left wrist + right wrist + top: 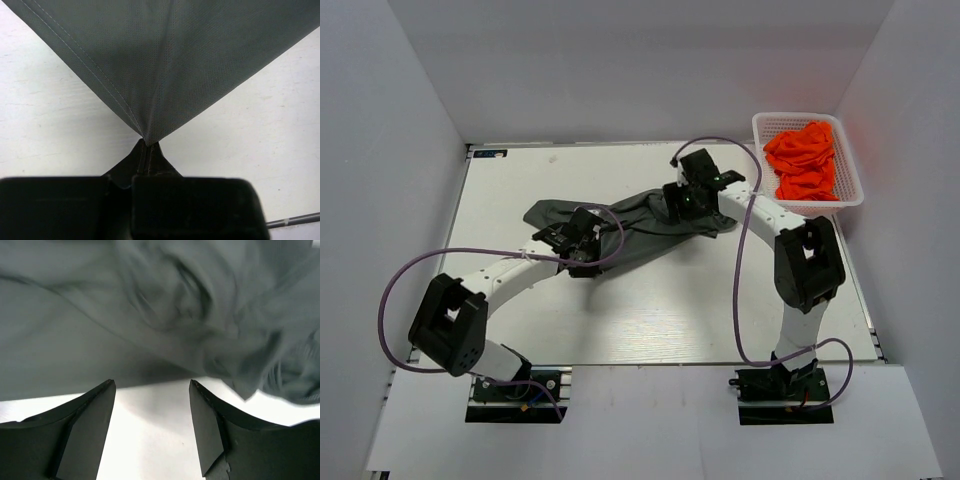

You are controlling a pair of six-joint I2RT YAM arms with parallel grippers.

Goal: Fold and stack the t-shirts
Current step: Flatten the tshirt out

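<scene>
A dark grey t-shirt [640, 225] lies crumpled and stretched across the middle of the white table. My left gripper [588, 243] is shut on its near edge; in the left wrist view the cloth [165, 65] rises taut from the closed fingertips [148, 145]. My right gripper [688, 200] is open over the shirt's right end; in the right wrist view its fingers [95, 410] stand apart just before the rumpled grey cloth [150, 315], empty. Orange t-shirts [805, 160] are piled in the basket. The neck label is hidden.
A white plastic basket [848, 195] stands at the table's back right corner, against the right wall. Purple cables loop from both arms. Grey walls close in the table [650, 320] on three sides.
</scene>
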